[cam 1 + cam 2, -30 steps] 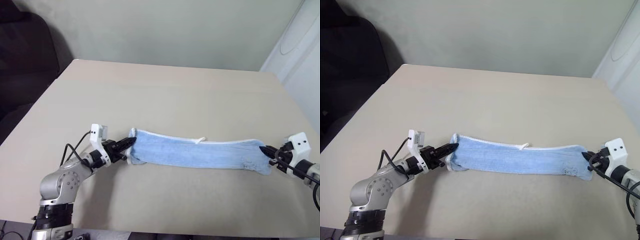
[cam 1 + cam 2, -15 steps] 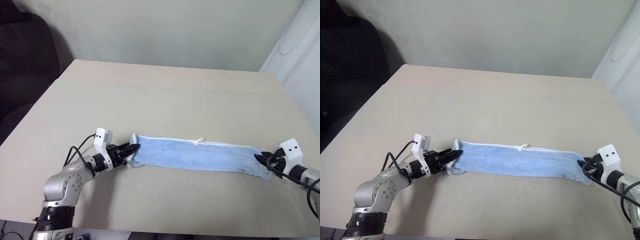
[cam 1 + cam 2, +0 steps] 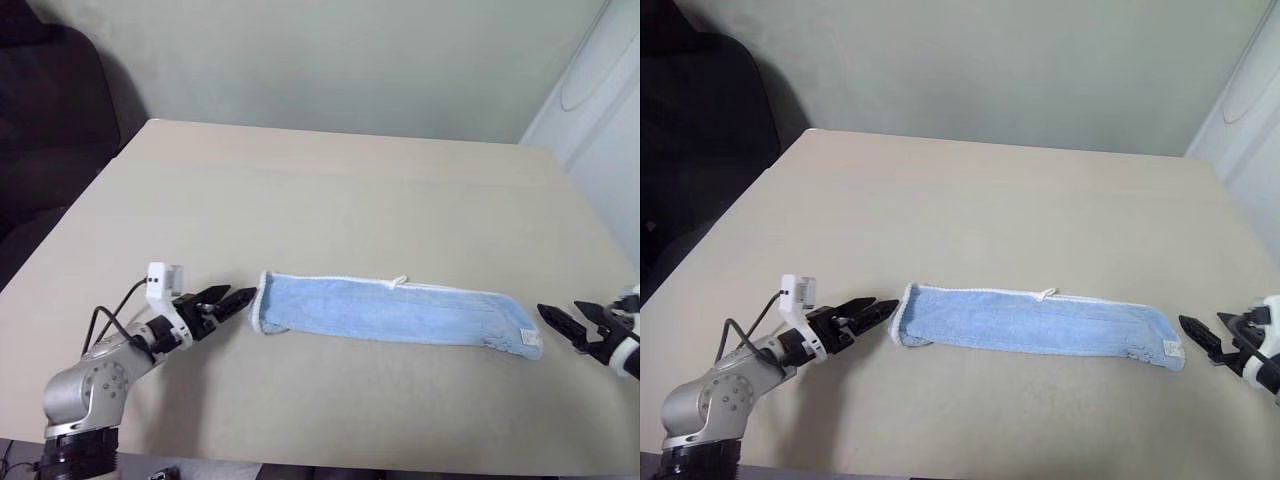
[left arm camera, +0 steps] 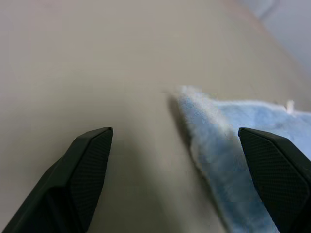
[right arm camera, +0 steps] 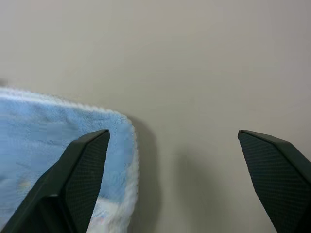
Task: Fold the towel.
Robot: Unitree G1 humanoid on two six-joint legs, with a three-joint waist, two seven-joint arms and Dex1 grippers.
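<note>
Currently: towel [image 3: 395,310], folded into a long strip, near table [image 3: 330,190] front edge; left gripper [image 3: 228,302] and right gripper [image 3: 570,323] released, one off each end.

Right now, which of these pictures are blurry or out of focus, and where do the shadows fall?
Left wrist view: the towel edge is soft and out of focus, the black fingers sharper. Right wrist view: the towel is crisp, with a soft shadow on the table beside its corner. Head views: even, dim light, no glare; faint shadow under the left hand.
</note>
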